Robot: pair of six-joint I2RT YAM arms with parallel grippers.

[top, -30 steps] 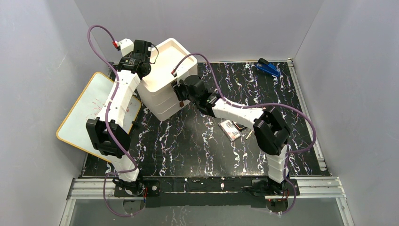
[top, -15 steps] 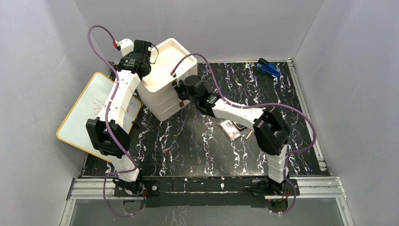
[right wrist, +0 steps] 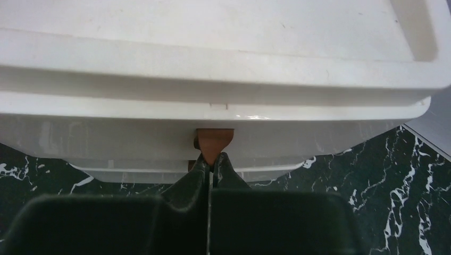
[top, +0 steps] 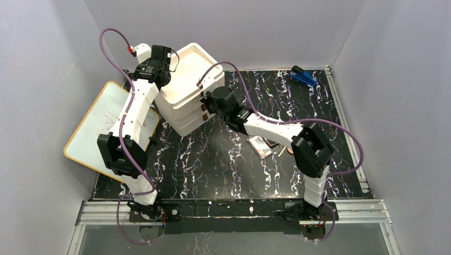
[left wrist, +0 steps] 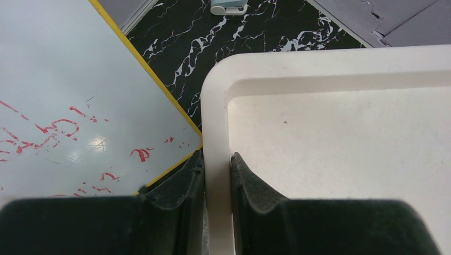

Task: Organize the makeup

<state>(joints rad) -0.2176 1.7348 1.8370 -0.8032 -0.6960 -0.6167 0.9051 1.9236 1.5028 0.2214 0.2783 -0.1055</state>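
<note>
A: Makeup palette [top: 259,146] lies right of the table's [top: 213,159] middle; the drawer box [top: 186,79] stands at its far left corner.
B: Left gripper [left wrist: 217,159] clamps the box's rim.
A: Right gripper [right wrist: 213,159] pinches the brown tab [right wrist: 214,139]; it should pull straight and level, left bracing.

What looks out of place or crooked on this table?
The whiteboard lies askew, overhanging the black mat's left edge, with red scribbles. The white drawer unit also sits turned at an angle to the mat.
</note>
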